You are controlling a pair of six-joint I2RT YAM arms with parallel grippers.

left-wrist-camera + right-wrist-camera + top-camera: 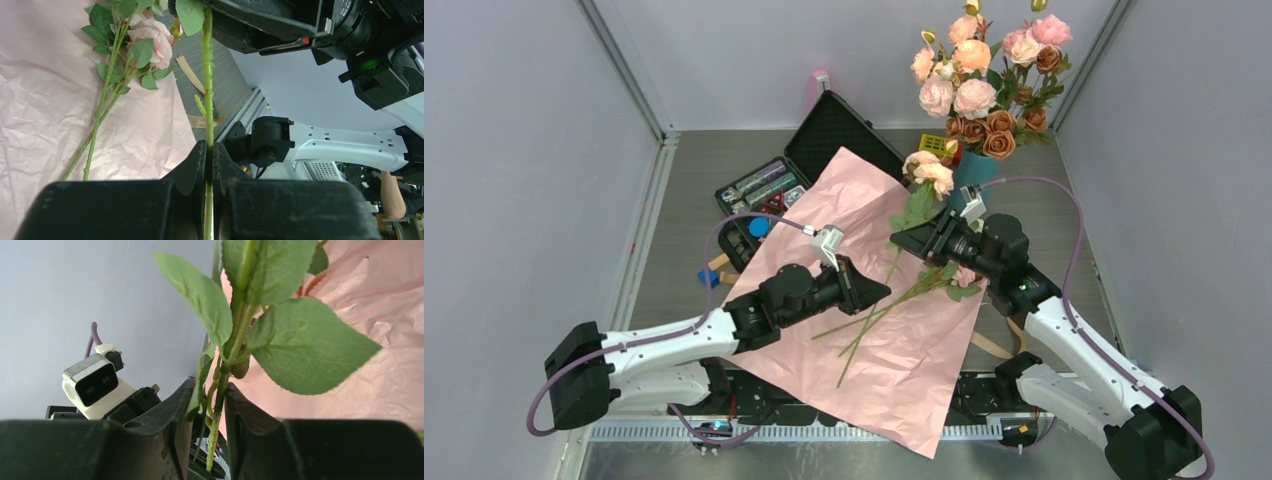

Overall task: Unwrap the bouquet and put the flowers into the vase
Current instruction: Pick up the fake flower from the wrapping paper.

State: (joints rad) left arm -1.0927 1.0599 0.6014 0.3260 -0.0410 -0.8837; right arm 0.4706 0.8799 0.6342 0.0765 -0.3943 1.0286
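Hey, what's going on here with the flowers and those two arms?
The pink paper is already spread open. The left gripper is shut on one rose stem. The right gripper has its jaws either side of the same stem higher up, by the leaves; whether it grips yet is unclear. Other flowers lie on the paper. The vase stands beyond it.

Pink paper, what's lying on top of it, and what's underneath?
Loose green stems and a pink rose at the edge lie on the paper. It overlaps the black case; anything else underneath is hidden.
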